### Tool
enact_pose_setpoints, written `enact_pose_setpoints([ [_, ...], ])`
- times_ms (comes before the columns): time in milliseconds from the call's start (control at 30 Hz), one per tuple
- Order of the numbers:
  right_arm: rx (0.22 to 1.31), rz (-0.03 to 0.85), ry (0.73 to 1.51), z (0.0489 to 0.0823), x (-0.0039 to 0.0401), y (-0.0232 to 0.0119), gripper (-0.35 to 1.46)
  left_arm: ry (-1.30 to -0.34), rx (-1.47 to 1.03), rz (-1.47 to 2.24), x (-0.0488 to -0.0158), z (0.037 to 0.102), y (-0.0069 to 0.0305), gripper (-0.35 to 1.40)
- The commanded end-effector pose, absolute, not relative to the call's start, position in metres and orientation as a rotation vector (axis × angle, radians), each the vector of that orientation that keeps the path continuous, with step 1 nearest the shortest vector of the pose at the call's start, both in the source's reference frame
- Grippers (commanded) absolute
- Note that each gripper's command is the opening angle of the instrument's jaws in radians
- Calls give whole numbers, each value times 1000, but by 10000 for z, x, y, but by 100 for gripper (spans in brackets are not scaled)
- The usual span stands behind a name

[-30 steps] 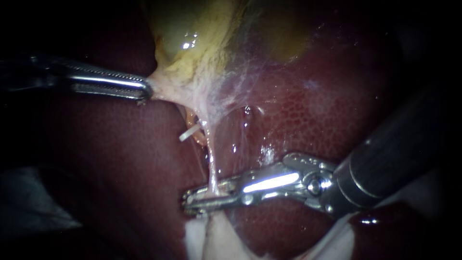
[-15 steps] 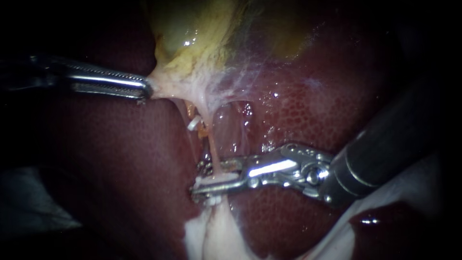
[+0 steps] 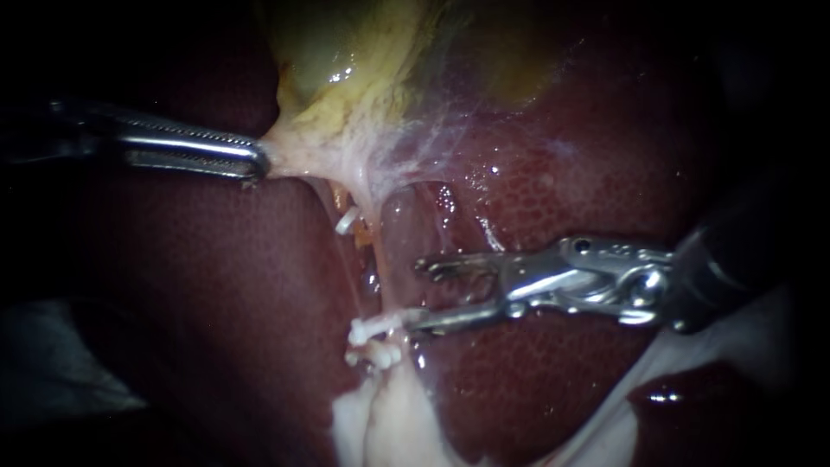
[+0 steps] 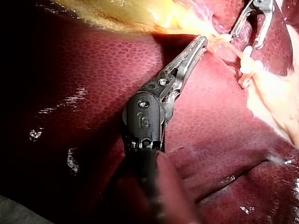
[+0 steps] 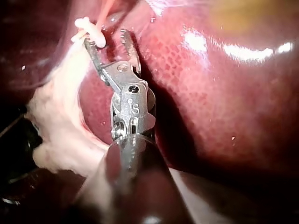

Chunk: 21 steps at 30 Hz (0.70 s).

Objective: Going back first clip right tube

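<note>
My left instrument (image 3: pixel 258 163) comes in from the left, its jaws shut on the pale neck of the yellowish gallbladder (image 3: pixel 346 60), holding it taut; the same grip shows in the left wrist view (image 4: pixel 203 41). Two thin tubes run down from there. A white clip (image 3: pixel 378 328) sits across the right tube (image 3: pixel 380 277), low down. My right instrument (image 3: pixel 417 294) stands just right of that tube with its jaws open and empty, the lower jaw's tip beside the clip. The right wrist view shows the same open jaws (image 5: pixel 106 37) and clip (image 5: pixel 90 29).
Another white clip (image 3: pixel 347 220) sits higher up by the left tube. Dark red liver (image 3: pixel 562 190) lies all around and under both instruments. Pale fatty tissue (image 3: pixel 389 424) spreads below the clipped tube. A thin web of membrane (image 3: pixel 432 147) fans out below the gallbladder.
My right instrument's jaws, closed across the right tube, have opened and drawn back to the right, leaving a white clip on the tube. The left instrument holds still.
</note>
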State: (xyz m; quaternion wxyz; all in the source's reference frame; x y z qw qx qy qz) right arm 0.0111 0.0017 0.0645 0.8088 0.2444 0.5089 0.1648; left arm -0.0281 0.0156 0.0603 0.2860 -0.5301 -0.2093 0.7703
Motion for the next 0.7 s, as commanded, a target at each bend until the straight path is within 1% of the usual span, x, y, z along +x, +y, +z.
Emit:
enact_pose_setpoints([
  [33,497,327,1076,639,107,19,50,-559,-1417,2059,-281,602,156,-35],
  [100,417,280,1059,627,97,22,50,-560,-1417,2059,-281,602,156,-35],
  [167,384,261,1054,617,89,24,50,-560,-1417,2059,-281,602,156,-35],
  [267,362,234,1057,603,73,28,50,-560,-1418,2059,-280,602,156,-35],
  [467,347,216,1059,585,43,39,50,-560,-1418,2060,-280,603,157,-35],
  [700,359,201,1066,574,24,46,50,-556,-1418,2061,-282,613,158,-35],
])
